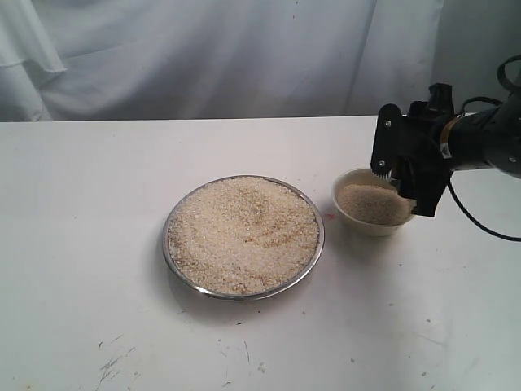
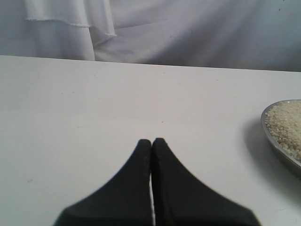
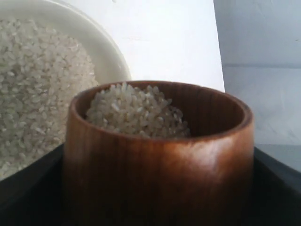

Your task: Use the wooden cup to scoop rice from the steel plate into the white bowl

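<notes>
The steel plate (image 1: 167, 244) lies mid-table, heaped with rice (image 1: 242, 233). To its right stands the white bowl (image 1: 358, 224), also holding rice (image 1: 370, 204). My right gripper (image 1: 404, 186) hangs over the bowl's right side, tipped toward it. In the exterior view its fingers hide the wooden cup. In the right wrist view the wooden cup (image 3: 160, 174) sits between the black fingers (image 3: 275, 188), partly filled with rice (image 3: 136, 115), with the bowl's rim (image 3: 108, 52) just beyond it. My left gripper (image 2: 151, 141) is shut and empty over bare table. The plate's rim (image 2: 277, 146) shows off to one side of it.
A white cloth backdrop (image 1: 244, 57) hangs behind the table's far edge. A black cable (image 1: 480, 224) loops under the right arm. Small dark marks (image 1: 114, 362) dot the table near its front left.
</notes>
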You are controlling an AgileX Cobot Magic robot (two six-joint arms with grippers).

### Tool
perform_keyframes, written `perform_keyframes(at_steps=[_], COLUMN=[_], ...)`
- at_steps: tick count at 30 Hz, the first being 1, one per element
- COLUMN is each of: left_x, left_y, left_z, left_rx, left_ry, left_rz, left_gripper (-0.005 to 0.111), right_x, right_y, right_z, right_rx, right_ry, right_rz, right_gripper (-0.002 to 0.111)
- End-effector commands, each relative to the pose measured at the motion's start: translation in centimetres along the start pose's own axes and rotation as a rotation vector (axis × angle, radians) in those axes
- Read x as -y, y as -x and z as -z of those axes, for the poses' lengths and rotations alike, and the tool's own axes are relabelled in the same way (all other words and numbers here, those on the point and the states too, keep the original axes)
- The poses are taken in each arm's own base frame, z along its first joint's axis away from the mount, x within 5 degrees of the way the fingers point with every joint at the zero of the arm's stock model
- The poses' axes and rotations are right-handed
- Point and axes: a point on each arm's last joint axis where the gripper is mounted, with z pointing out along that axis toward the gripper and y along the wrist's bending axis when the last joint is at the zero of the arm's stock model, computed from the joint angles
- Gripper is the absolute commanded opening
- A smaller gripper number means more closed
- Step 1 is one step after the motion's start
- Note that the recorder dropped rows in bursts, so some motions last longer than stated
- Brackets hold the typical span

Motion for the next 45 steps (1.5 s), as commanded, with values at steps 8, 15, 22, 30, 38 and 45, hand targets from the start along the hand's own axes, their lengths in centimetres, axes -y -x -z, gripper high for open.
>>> perform_keyframes(at_steps=[8, 15, 22, 30, 38, 45], left_x=[0.0, 0.0, 0.0, 0.0, 0.0, 0.0], left_y=[0.0, 0.0, 0.0, 0.0, 0.0, 0.0], left_z=[0.0, 0.0, 0.0, 0.0, 0.0, 0.0], left_rx=[0.014, 0.014, 0.014, 0.014, 0.014, 0.014], left_ry=[-0.003, -0.003, -0.003, -0.003, -0.003, -0.003], left_rz=[-0.001, -0.001, -0.001, -0.001, -0.001, -0.001], left_gripper=[0.0, 0.0, 0.0, 0.0, 0.0, 0.0], right_x=[0.0, -0.2, 0.0, 0.2, -0.3, -0.3], right_y=[-0.5, -0.8, -0.5, -0.2, 0.5, 0.6], right_z=[0.0, 0.0, 0.1, -0.1, -0.4, -0.4], right_rx=[-0.04, -0.077, -0.091, -0.114, -0.135, -0.158], right_ry=[0.001, 0.022, 0.017, -0.002, 0.005, -0.003], right_rz=[0.138, 0.29, 0.466, 0.484, 0.56, 0.586], right_gripper=[0.0, 0.0, 0.0, 0.0, 0.0, 0.0])
